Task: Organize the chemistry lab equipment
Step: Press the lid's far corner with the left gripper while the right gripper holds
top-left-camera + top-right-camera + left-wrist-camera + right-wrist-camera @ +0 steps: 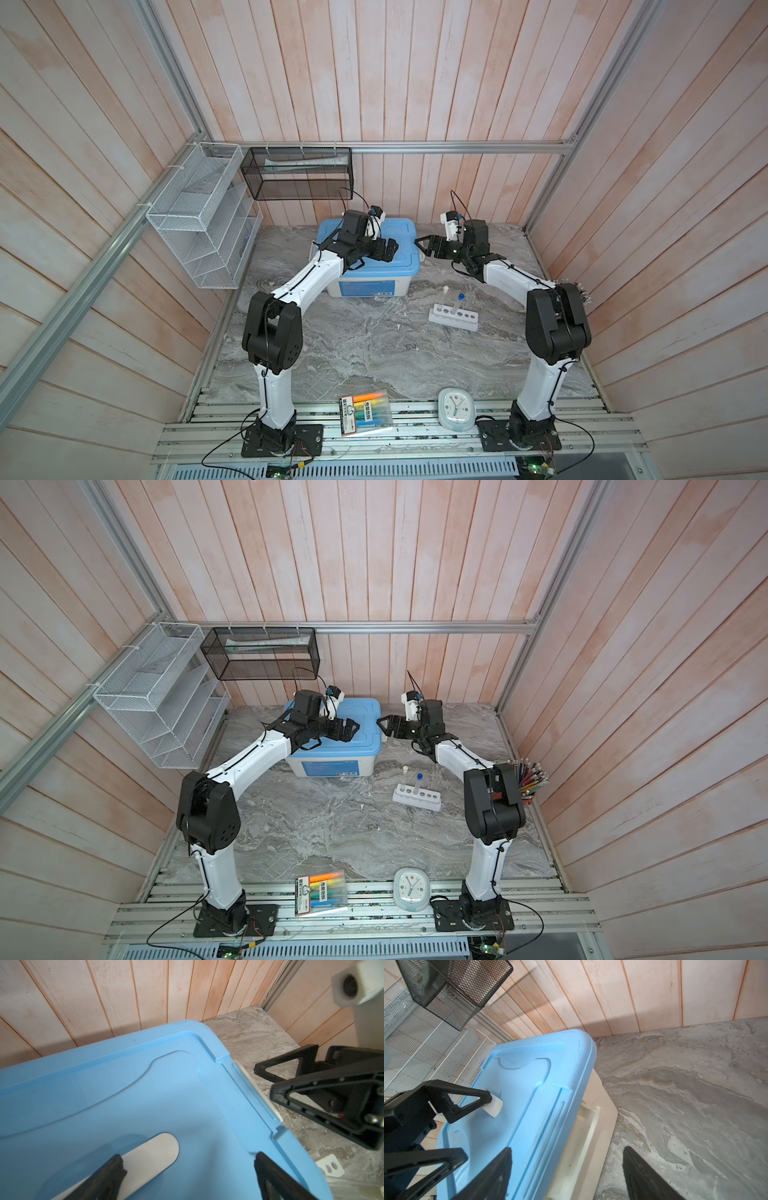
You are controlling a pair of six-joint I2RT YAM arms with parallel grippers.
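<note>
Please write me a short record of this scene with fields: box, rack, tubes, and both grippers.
box: blue lid on, at back of table
rack: white, on table, right of middle
tubes: white-capped tube and blue-capped tube, standing in rack
left gripper: open, above lid
right gripper: open, at box's right edge

Light blue on the box lid [374,232]; off-white on the box body [405,284] and the lid handle [153,1159]. Grey marbled veining across the table [374,353]. White on the rack [454,319]; one blue cap [461,296] and one white cap [446,287] on the clear tubes [458,306]. Black on the left gripper [391,250] and right gripper [422,247]. Pale pink wood grain on the wall planks [415,83]. Black mesh on the basket [297,172]; white wire on the shelf [199,216].
</note>
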